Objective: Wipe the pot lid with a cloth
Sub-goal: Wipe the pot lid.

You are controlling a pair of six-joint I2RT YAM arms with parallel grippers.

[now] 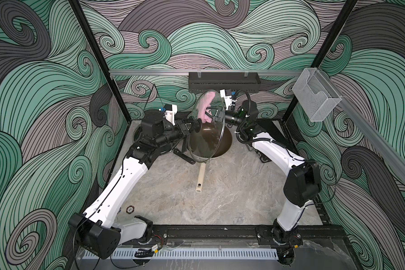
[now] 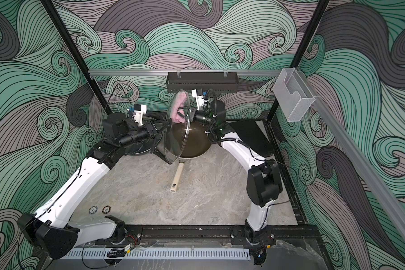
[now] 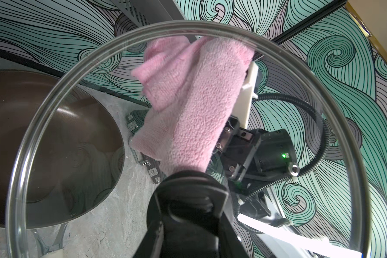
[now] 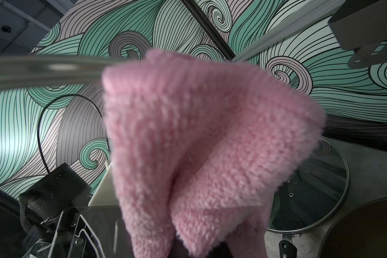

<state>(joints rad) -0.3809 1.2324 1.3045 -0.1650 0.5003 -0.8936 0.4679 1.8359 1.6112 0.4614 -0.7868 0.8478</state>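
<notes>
Behind the lid (image 1: 204, 142), right tool (image 1: 208, 112) pinches cloth (image 1: 204, 102); left wrist view shows left tool (image 3: 189, 202) clamping knob (image 3: 188, 178)

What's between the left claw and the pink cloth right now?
The glass lid: in the left wrist view the left claw grips its knob, and the cloth shows through the glass.

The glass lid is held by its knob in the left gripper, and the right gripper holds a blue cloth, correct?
No: the cloth is pink, not blue, as the left wrist view shows. The rest is right.
</notes>
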